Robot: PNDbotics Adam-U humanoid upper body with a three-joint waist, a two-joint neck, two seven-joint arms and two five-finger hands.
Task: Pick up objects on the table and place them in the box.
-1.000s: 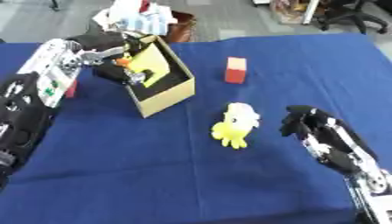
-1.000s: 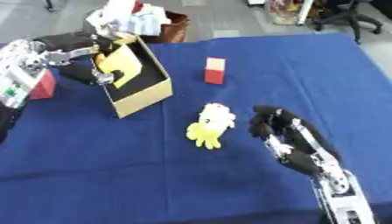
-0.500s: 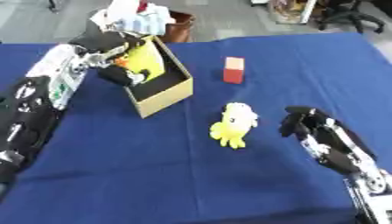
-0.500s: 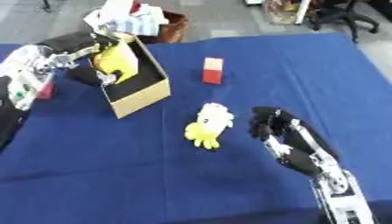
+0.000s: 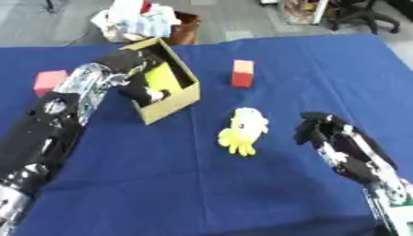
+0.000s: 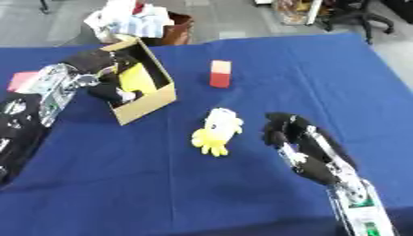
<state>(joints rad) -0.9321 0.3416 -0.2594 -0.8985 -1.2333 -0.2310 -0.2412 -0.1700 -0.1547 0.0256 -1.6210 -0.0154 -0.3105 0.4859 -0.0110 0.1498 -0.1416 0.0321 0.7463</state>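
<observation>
An open cardboard box stands tilted at the back left of the blue table. A flat yellow thing lies inside it near the front wall. My left hand reaches into the box from the left, just in front of the yellow thing; its grip is hidden. A yellow plush toy lies mid-table. Behind it stands a red block, and another red block lies at the far left. My right hand hangs open above the cloth, right of the plush toy and apart from it.
A basket with white and light-blue cloth stands just behind the table's far edge, behind the box. Grey floor and chair legs lie beyond. The blue cloth stretches bare across the front.
My left hand has sunk deeper into the box, and the yellow thing has gone down with it. The right hand and the plush toy have stayed put.
</observation>
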